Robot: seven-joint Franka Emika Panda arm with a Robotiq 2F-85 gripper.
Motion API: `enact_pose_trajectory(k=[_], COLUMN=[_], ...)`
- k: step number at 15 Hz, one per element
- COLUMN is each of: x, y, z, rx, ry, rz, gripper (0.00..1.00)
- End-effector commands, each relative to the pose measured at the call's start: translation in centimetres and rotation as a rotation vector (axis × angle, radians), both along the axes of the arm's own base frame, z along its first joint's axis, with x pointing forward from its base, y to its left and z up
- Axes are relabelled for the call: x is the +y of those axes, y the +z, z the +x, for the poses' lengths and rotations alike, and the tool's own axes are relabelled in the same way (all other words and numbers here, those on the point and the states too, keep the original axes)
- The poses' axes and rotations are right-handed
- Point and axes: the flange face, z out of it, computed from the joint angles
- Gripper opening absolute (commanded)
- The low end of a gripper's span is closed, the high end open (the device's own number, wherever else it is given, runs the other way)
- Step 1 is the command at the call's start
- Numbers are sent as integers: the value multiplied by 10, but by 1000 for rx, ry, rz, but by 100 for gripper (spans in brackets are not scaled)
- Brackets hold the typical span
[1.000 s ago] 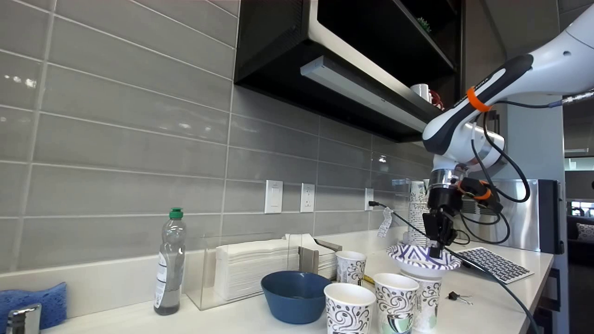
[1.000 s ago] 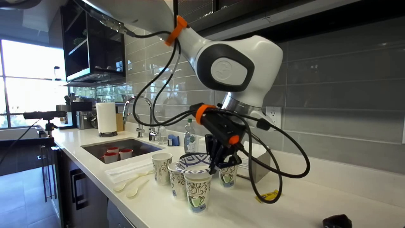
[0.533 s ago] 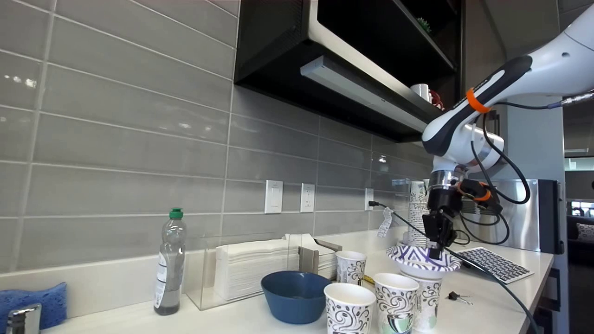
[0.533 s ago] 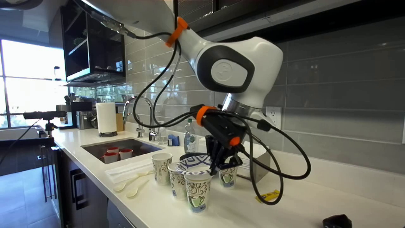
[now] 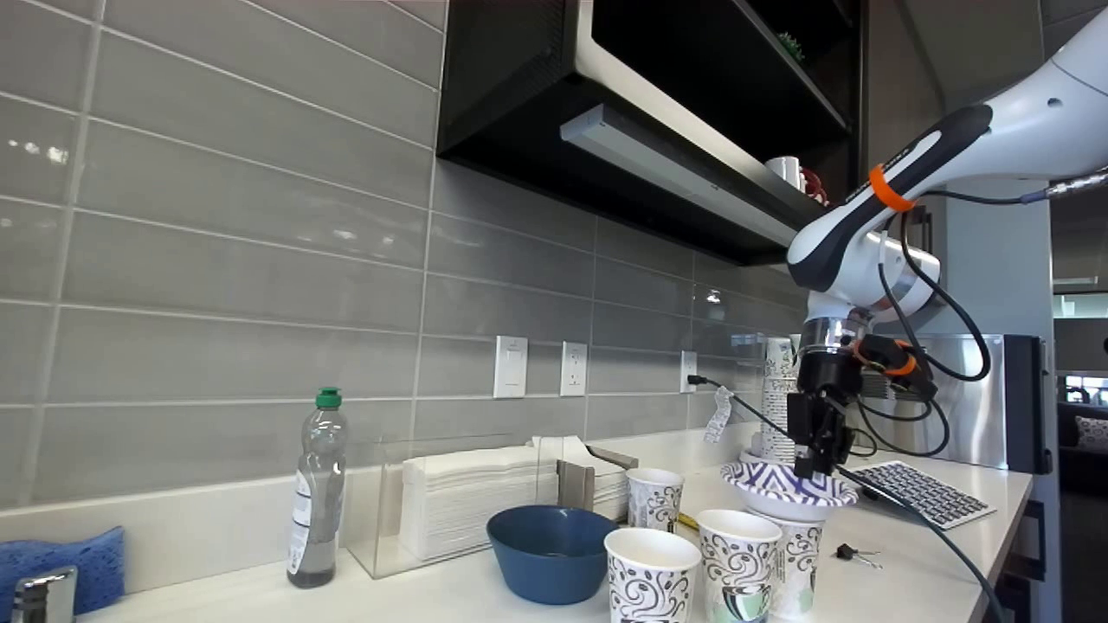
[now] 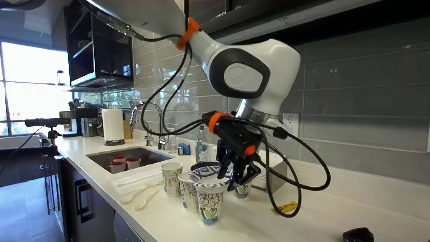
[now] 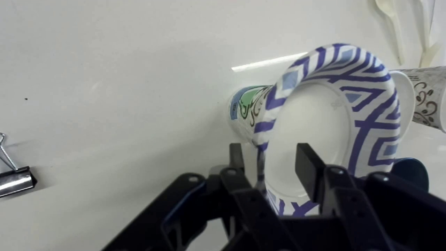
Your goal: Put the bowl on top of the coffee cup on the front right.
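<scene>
In an exterior view, L to R, I've a green-capped bottle (image 5: 318, 493) lower L, a plain blue bowl (image 5: 550, 562) bottom ctr, white paper cups (image 5: 652, 577) near it, then, lower R, the patterned bowl (image 5: 773, 487) resting right side up on a coffee cup (image 5: 798, 567). In the wrist view, a binder clip (image 7: 15, 182) lies far L; lower ctr, my gripper (image 7: 270, 150) has its fingers spread, w/ the patterned bowl's rim btwn them, one outside, one over the inside.

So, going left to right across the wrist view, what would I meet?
Binder clip, then coffee cup showing its printed side, patterned bowl, and paper cup at the right edge.
</scene>
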Motion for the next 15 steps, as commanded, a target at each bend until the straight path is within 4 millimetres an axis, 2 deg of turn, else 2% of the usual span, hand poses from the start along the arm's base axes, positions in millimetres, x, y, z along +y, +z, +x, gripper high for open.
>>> enact_pose_trajectory(k=[1, 2, 3, 4, 5, 6, 13, 15], x=[0, 0, 0, 0, 1, 1, 2, 2], y=[-1, -1, -2, -2, -2, -2, -1, 0], z=[-1, -2, -1, -1, -1, -1, -2, -3], rx=[-9, -10, -10, -12, -14, -15, -25, -28], ry=[17, 21, 23, 26, 30, 33, 55, 64], rz=[10, 10, 9, 8, 7, 7, 14, 18], gripper=[76, 84, 85, 48, 52, 52, 1, 0])
